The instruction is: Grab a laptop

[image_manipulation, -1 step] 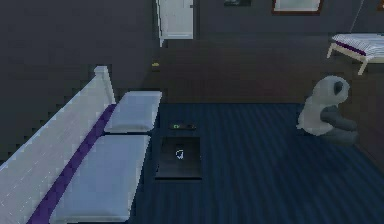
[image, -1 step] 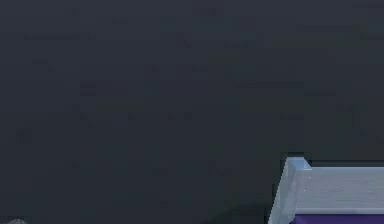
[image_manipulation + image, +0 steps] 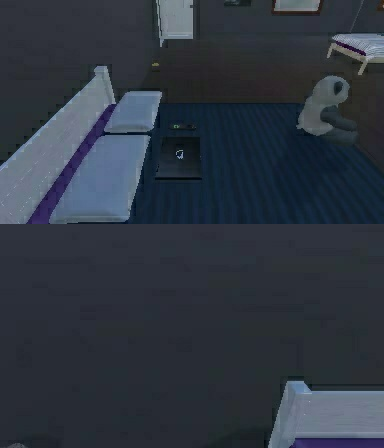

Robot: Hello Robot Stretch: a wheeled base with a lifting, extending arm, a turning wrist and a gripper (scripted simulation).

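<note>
**Laptop lies on the bed beside the pillows**

In the arm side view, a bed (image 3: 262,165) with a dark blue striped cover spans the lower part of the picture. Its white headboard (image 3: 58,138) runs along the view's left. Two pale pillows lie against the headboard, one farther out (image 3: 134,111) and one nearer (image 3: 100,178). The laptop (image 3: 178,157) lies flat and closed on the cover, a dark slab with a small pale mark on its lid, just beside the nearer pillow. A small dark item (image 3: 182,126) lies on the cover just beyond the laptop, next to the farther pillow.

Toward the view's right, a white and grey lump (image 3: 326,105) sits well apart from the laptop. Beyond it stands a second bed (image 3: 358,45) with a pale frame. A white door (image 3: 175,18) is set in the dark far wall, a framed picture (image 3: 297,5) hangs at the top edge, and a tiny yellow speck (image 3: 155,64) shows below the door.

The forward view faces a dark wall (image 3: 150,324), with the headboard's corner at the bottom right.

Whether the end effector holds anything cannot be told.
</note>
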